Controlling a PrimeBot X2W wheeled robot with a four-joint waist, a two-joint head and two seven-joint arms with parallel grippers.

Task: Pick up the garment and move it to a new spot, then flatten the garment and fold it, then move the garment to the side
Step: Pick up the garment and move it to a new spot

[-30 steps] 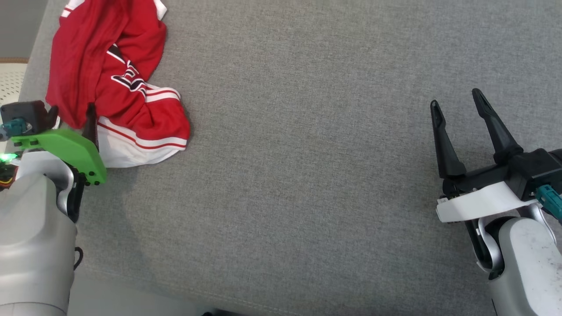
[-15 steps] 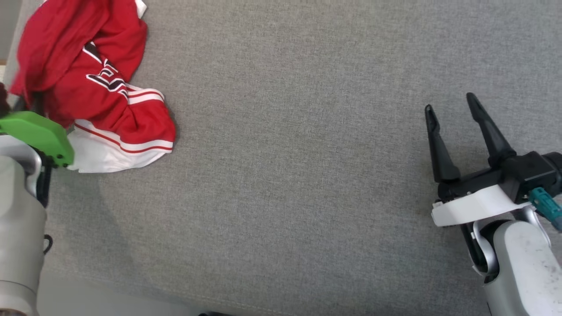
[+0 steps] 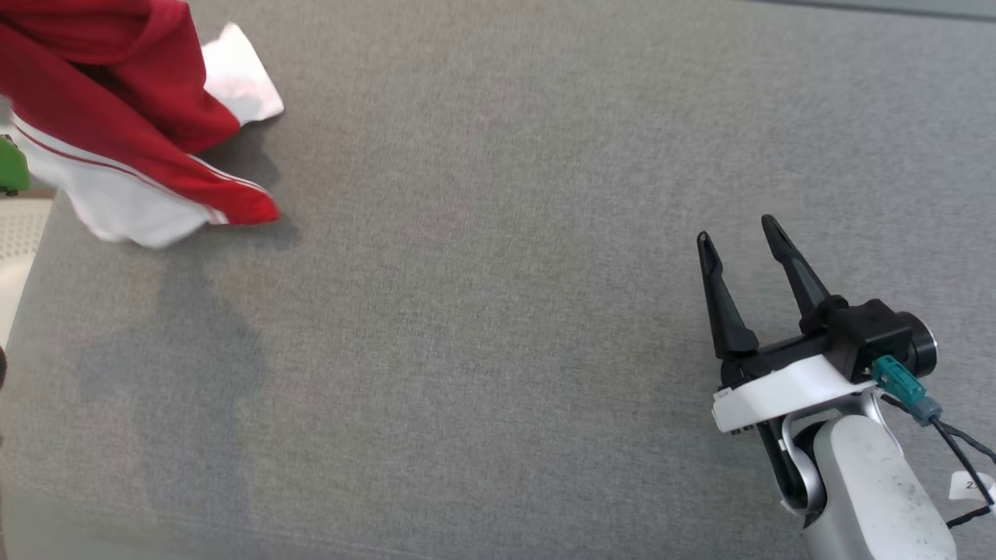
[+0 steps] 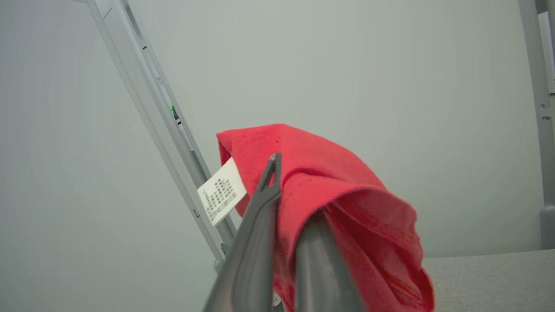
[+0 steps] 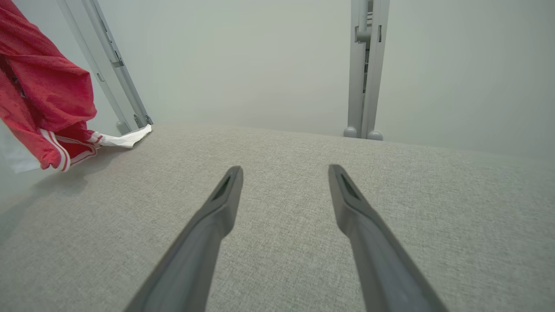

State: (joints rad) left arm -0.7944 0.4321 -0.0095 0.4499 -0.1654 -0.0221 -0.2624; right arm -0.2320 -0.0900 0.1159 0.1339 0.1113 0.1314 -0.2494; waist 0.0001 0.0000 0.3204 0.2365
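Observation:
The garment (image 3: 101, 85) is a red jersey with white panels and stripes, and it hangs bunched at the far left of the grey table (image 3: 498, 295). In the left wrist view my left gripper (image 4: 288, 190) is shut on a fold of the red garment (image 4: 347, 182), whose white care label (image 4: 222, 191) dangles beside the fingers. From the right wrist view the garment (image 5: 47, 86) hangs lifted, with a white corner resting on the surface. At the near right my right gripper (image 3: 738, 231) stands open above bare cloth, nothing between its fingers (image 5: 225, 195).
A green wrist mount (image 3: 8, 163) shows at the left edge of the head view. Grey metal frame posts (image 5: 366, 69) stand at the table's far edge before a pale wall. A slanted post (image 5: 108, 65) rises near the garment.
My left gripper has shut on the garment and raised it off the table, so it now hangs. The head camera has shifted. The right gripper stays open.

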